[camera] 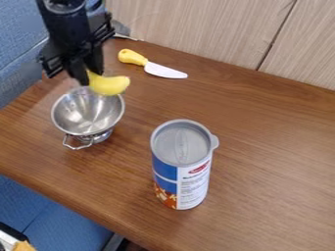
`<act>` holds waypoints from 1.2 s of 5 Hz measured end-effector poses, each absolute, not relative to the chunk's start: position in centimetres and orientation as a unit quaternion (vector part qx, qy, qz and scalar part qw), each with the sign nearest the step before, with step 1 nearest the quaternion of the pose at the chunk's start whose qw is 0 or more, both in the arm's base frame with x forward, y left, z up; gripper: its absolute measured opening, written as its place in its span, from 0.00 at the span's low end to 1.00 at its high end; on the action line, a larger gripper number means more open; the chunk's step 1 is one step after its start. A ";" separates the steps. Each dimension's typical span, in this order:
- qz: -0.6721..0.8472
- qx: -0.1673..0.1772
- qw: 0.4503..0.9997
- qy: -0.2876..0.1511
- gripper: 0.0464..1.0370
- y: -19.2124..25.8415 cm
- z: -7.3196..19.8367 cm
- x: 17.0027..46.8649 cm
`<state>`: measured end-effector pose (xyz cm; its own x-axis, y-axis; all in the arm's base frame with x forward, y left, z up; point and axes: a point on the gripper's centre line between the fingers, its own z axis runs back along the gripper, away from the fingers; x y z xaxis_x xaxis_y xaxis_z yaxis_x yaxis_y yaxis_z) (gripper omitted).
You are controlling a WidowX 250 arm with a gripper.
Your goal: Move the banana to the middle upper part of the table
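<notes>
The black gripper (88, 78) hangs at the upper left of the camera view, above the back rim of a metal colander. It is shut on the yellow banana (110, 85), holding one end while the rest sticks out to the right. The banana is over the colander's upper right edge, and its held end is hidden by the gripper. The wooden table (275, 147) stretches below and to the right.
The metal colander (86, 115) stands under the gripper. A knife with a yellow handle (132, 57) lies near the back wall. A tall can with a grey lid (183, 164) stands at the centre front. Wood panelling (196, 27) borders the table's back.
</notes>
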<state>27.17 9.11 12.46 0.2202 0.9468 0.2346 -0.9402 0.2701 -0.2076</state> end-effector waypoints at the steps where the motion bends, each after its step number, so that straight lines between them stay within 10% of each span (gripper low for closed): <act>1: 0.587 -0.038 0.790 -0.171 0.22 7.0 13.6 28.9; 6: 0.493 -0.029 0.858 -0.139 0.22 -5.2 8.0 39.9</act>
